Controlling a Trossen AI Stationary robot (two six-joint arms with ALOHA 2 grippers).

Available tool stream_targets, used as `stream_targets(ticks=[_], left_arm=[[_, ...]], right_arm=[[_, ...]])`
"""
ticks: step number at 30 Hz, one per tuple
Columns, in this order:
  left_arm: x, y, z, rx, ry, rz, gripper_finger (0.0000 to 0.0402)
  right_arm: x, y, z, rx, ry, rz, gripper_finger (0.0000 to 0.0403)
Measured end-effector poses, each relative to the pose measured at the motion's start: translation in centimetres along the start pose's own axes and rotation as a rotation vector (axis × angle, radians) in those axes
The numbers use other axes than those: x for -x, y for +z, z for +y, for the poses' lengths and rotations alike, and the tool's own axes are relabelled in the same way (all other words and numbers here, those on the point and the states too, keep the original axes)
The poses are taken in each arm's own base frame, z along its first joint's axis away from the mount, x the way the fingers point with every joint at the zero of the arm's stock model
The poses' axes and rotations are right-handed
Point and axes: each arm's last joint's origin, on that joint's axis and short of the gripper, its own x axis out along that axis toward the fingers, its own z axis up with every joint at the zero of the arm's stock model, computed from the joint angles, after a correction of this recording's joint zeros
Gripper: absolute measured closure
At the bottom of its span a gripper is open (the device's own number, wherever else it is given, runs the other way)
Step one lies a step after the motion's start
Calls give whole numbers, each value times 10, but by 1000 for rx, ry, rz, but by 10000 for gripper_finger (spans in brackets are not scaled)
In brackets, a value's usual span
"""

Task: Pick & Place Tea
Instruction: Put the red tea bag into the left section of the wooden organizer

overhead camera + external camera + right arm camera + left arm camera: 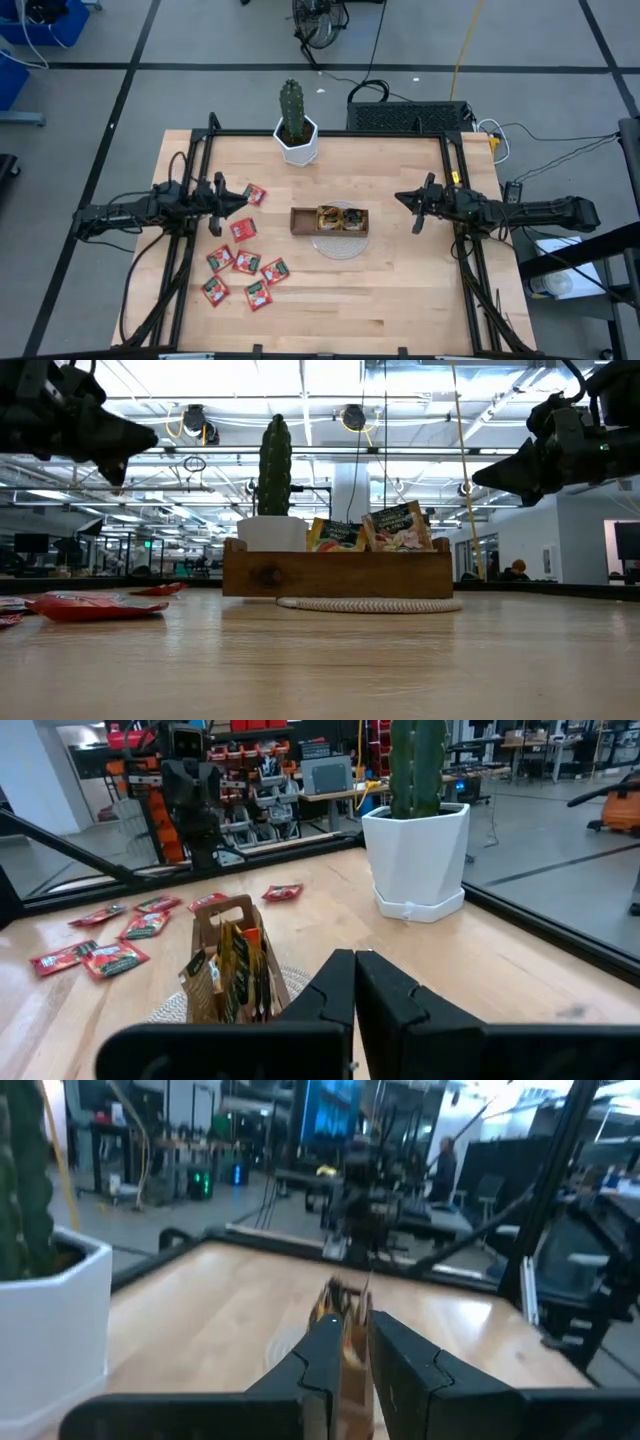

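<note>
Left gripper (243, 197), fingers nearly clenched and empty, hovers right beside the small flat red tea sachets (247, 262) scattered toward the worktop's left edge; right gripper (403, 198), clenched, is well apart from them, past the brown wooden tray (300, 221).

A green cactus (291, 108) stands upright in a white pot (297, 146) at the far edge of the light wooden desk (400, 290), near its middle. A round pale woven mat (338, 246) lies at the desk's centre, partly covered. Beyond the desk, a black box (408, 115) sits on the grey floor (200, 40), with cables nearby.
</note>
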Motion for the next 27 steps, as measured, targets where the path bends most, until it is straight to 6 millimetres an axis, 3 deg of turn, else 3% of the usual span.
stream_targets(ticks=[9,27], left_arm=[[2,18,-3,23,-34,-183,344],[2,19,-3,-37,-30,-195,344]], right_arm=[[0,0,0,0,0,0,403],[0,0,0,0,0,0,403]])
